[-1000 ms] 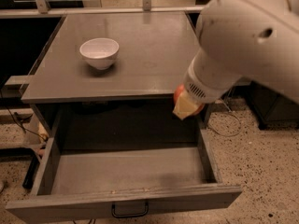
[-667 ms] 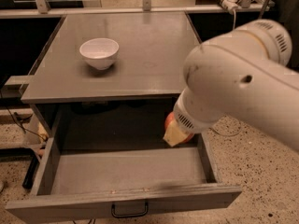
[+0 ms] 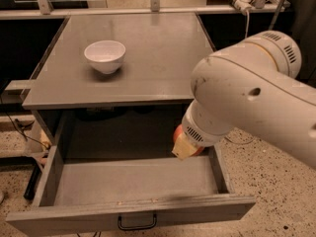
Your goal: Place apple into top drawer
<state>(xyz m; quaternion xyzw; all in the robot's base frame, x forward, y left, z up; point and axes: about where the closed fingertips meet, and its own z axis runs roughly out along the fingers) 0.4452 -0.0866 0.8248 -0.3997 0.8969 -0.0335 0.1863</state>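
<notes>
Gripper [image 3: 185,146]: above the top drawer [image 3: 133,182], at its back right corner.
Hold: seems to squeeze the apple [image 3: 177,132], mostly hidden.

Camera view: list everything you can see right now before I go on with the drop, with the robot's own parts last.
apple: one, red, mostly hidden behind the gripper, at the back right of the open drawer.
top drawer: one, grey, pulled out under the tabletop; no contents visible.
pull handle: one, dark, centre of the drawer's front panel.
bowl: one, white, upright on the tabletop's left part.
tabletop: one, grey, flat, above the drawer.
floor: speckled, light, to the right of the drawer.
arm: one, white, reaching in from the right.
gripper: one, yellowish tip, at the drawer's back right, against the apple.
</notes>
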